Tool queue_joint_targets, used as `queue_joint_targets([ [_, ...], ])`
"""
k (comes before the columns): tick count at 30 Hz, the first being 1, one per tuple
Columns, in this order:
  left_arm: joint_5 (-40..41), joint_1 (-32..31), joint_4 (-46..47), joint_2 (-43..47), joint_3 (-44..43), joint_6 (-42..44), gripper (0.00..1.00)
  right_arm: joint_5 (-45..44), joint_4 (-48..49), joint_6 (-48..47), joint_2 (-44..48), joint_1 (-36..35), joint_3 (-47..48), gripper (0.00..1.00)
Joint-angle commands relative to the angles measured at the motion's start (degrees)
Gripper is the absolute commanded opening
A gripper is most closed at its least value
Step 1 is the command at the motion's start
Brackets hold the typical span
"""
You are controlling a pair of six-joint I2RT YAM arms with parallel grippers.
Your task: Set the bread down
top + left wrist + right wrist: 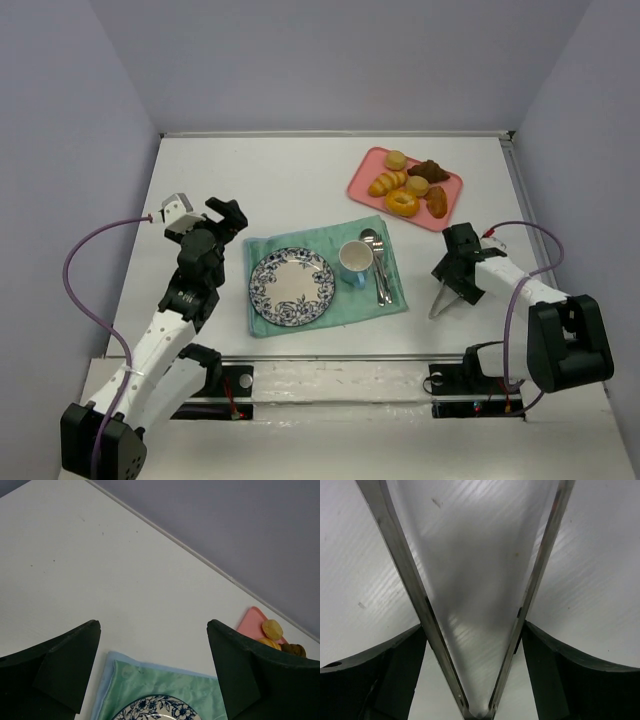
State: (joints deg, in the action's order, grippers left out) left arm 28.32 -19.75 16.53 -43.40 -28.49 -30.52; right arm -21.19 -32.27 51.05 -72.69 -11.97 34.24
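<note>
Several breads lie on a pink tray (368, 170) at the back right: a glazed ring (401, 203), a croissant (387, 183), a round bun (396, 159) and darker pieces (430, 170). A blue-patterned plate (262, 275) lies empty on a green cloth (300, 240). My right gripper (455, 278) is low over the table right of the cloth, its jaws (472, 630) closing on metal tongs (410, 575), whose tips point toward the near edge (438, 300). My left gripper (228, 222) is open and empty, above the table left of the plate; its view (152, 625) shows the cloth (150, 682), the plate rim (155, 707) and the tray (250, 622).
A blue-and-white cup (355, 262), a spoon and a fork sit on the cloth right of the plate. Grey walls close in the table at the back and both sides.
</note>
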Motion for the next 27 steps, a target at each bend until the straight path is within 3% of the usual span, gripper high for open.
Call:
queue_joint_targets([
  [1, 2.62, 0.32, 3.85, 0.07, 0.45, -0.15, 0.99, 5.72, 7.40, -4.90, -5.35, 3.88, 0.47, 0.80],
  [10, 3.06, 0.41, 4.03, -0.20, 0.37, -0.06, 0.99, 6.25, 7.14, -4.91, -5.10, 5.55, 0.22, 0.69],
  [11, 3.06, 0.41, 4.03, -0.28, 0.37, -0.06, 0.99, 5.73, 7.14, -4.99, -3.79, 5.55, -0.13, 0.55],
  [14, 3.06, 0.41, 4.03, -0.28, 0.37, -0.06, 0.99, 5.81, 6.79, -6.57, -1.41, 5.55, 0.21, 0.45],
  [16, 3.06, 0.41, 4.03, -0.28, 0.37, -0.06, 0.99, 5.03, 4.43, -8.15, 0.78, 5.55, 1.62, 0.32],
  [22, 3.15, 0.41, 4.12, -0.20, 0.45, -0.15, 0.99, 0.89, -3.76, -13.94, 11.59, 5.55, 8.02, 0.30],
  [27, 2.89, 0.50, 4.21, -0.64, 0.28, -0.06, 0.99, 7.28, -2.80, -22.47, 19.50, 5.55, 12.07, 0.25],
])
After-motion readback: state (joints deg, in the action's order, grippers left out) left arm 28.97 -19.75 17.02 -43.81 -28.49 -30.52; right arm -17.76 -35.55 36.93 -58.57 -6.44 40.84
